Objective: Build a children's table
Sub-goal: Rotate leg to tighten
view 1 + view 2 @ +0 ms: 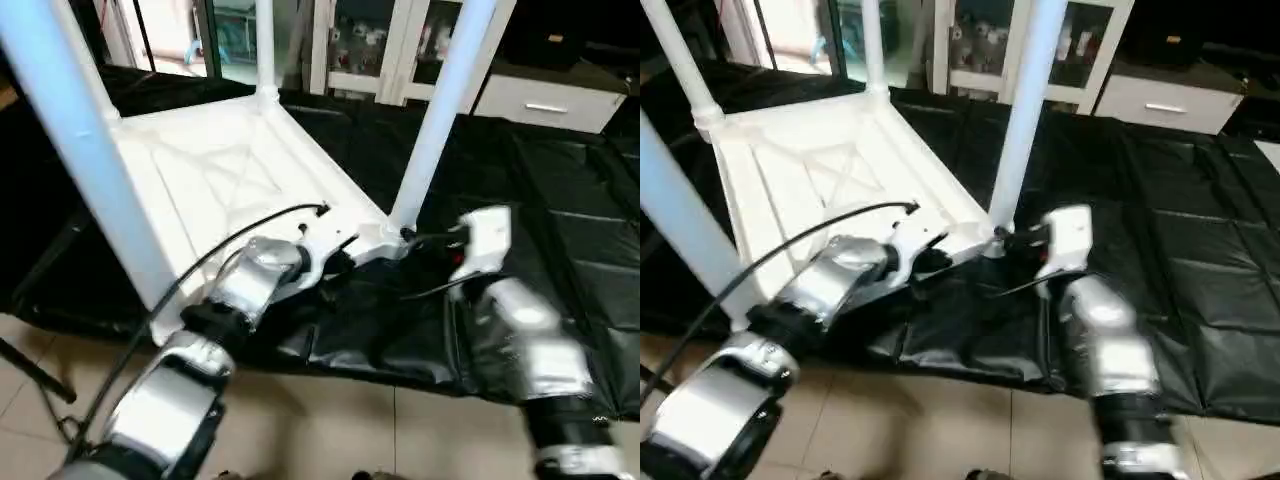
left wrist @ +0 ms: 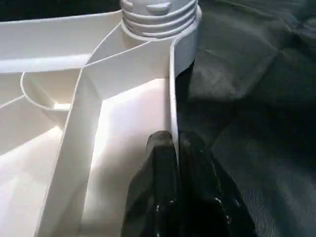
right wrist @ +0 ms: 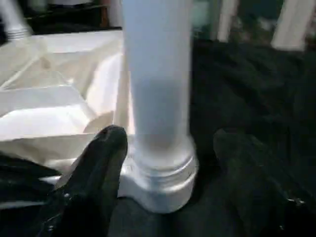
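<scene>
The left gripper [image 2: 175, 163] is pinching the upturned table top's [image 1: 215, 175] rim close to a corner while the right gripper [image 3: 165, 163] is standing open around the near-right leg [image 1: 440, 110], all legs seemingly fitted.

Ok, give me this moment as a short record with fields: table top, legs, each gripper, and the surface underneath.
table top: upside down, ribbed underside up
legs: upright in the corner sockets; nearest
left gripper: shut on the table top's rim
right gripper: fingers open either side of the nearest leg's base
surface: black-sheeted work table
</scene>
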